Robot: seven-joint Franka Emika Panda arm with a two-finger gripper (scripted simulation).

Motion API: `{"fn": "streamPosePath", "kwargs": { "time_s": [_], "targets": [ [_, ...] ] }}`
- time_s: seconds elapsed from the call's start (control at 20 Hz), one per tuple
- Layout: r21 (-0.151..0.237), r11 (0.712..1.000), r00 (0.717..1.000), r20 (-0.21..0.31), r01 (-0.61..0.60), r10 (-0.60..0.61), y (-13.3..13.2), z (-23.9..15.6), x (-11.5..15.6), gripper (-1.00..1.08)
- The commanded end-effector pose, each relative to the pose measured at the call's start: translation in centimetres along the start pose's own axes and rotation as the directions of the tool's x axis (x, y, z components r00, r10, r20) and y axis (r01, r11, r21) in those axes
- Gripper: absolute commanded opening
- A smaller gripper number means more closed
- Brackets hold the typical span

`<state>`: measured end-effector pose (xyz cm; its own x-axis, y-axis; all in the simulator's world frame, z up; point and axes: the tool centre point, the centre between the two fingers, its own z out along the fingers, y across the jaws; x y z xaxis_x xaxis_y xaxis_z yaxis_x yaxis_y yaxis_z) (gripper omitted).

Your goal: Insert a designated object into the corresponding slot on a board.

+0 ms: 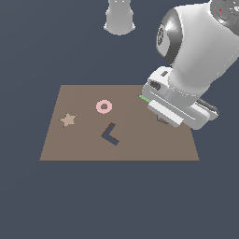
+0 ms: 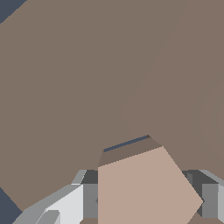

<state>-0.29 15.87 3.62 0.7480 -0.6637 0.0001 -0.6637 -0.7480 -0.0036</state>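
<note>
In the wrist view my gripper (image 2: 148,199) is shut on the tan pentagon block (image 2: 144,188), with a grey finger (image 2: 89,197) on each side of it. The block sits low over the brown board (image 2: 65,87). Just past its edge, a thin dark navy sliver of the slot (image 2: 127,143) shows; the block covers the rest. In the exterior view the white hand (image 1: 179,109) hangs over the board (image 1: 84,144) near its right side and hides the fingers and most of the block and slot.
On the board are a pink ring (image 1: 104,106), a tan star (image 1: 68,120) and a dark L-shaped cut-out (image 1: 110,135). A green sliver (image 1: 144,98) pokes out beside the hand. The arm's grey base (image 1: 120,18) stands beyond the board's far edge.
</note>
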Motion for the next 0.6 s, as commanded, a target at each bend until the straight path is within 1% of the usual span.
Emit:
{"fn": "streamPosePath", "kwargs": {
  "time_s": [0.0, 0.05, 0.1, 0.55],
  "targets": [
    [0.0, 1.0, 1.0, 0.001, 0.001, -0.001, 0.08, 0.55, 0.01, -1.0],
    [0.001, 1.0, 1.0, 0.001, 0.002, -0.002, 0.07, 0.58, -0.02, -1.0],
    [0.001, 1.0, 1.0, 0.001, 0.002, -0.002, 0.07, 0.58, -0.02, 1.0],
    [0.001, 1.0, 1.0, 0.001, 0.002, -0.002, 0.07, 0.58, -0.02, 1.0]
  ]
}}
